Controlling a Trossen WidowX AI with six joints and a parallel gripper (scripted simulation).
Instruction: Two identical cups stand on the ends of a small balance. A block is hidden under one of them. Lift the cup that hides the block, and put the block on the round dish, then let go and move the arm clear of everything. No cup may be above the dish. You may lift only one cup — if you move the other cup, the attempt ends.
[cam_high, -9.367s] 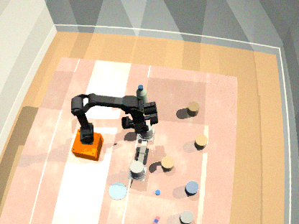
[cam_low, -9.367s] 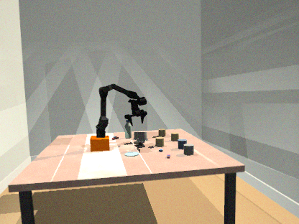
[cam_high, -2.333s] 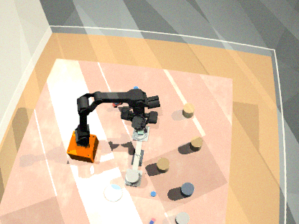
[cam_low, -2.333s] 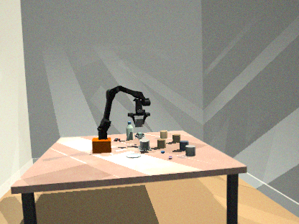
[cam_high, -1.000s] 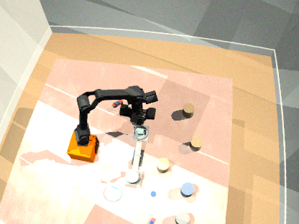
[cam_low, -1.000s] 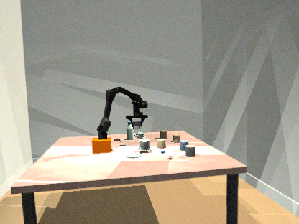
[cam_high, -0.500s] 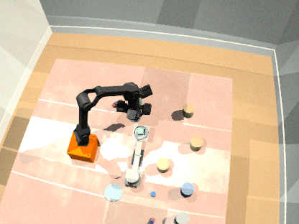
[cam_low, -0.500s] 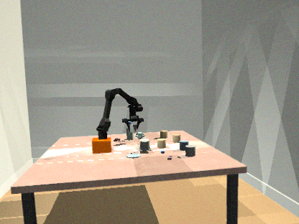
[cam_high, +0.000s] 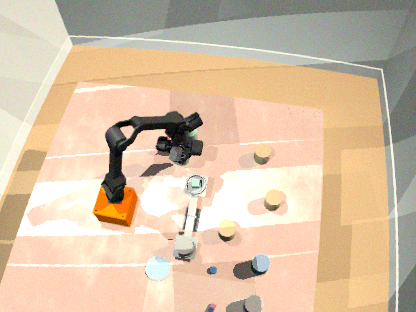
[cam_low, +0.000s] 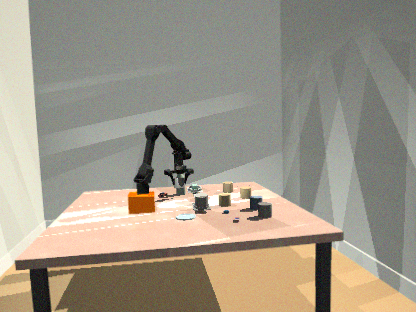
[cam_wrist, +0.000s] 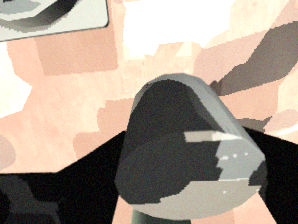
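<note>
Pink counter (cam_high: 280, 125) below, my hand (cam_high: 181, 150) grips the lifted cup (cam_wrist: 187, 150), and the bared block (cam_high: 195, 184) lies toward the dish (cam_high: 158, 268), between them

A grey cup (cam_wrist: 187, 150) fills the gripper's grasp, above the pink table (cam_wrist: 75, 100).
</note>
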